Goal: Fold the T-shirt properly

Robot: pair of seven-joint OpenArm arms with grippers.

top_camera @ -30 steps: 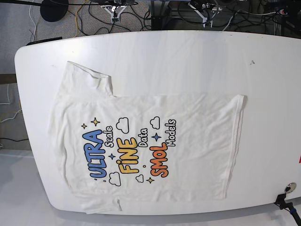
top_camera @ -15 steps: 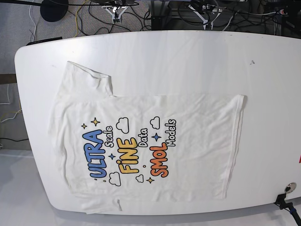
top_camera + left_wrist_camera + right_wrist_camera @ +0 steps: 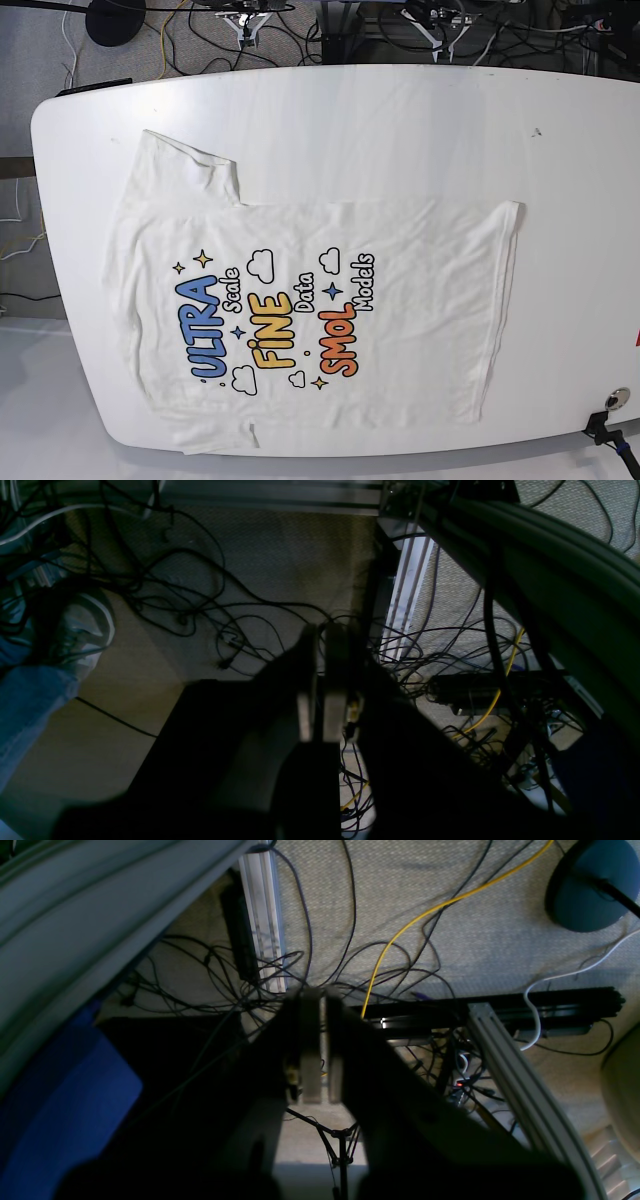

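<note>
The T-shirt (image 3: 420, 300) lies flat and print side up on the white table (image 3: 400, 120), with its collar end at the left and its hem (image 3: 506, 300) at the right. The print (image 3: 275, 325) reads "ULTRA FINE SMOL". One sleeve (image 3: 190, 165) points to the far side; the other (image 3: 215, 432) reaches the near table edge. Both arms are back beyond the far edge, away from the shirt. My left gripper (image 3: 320, 630) is shut and empty over floor cables. My right gripper (image 3: 320, 992) is likewise shut on nothing.
Tangled cables cover the carpet behind the table. A person's shoe (image 3: 82, 625) and jeans leg show in the left wrist view. An aluminium frame rail (image 3: 520, 1080) and a round black stand base (image 3: 112, 20) sit on the floor. A black clamp (image 3: 608, 428) is at the table's near right corner.
</note>
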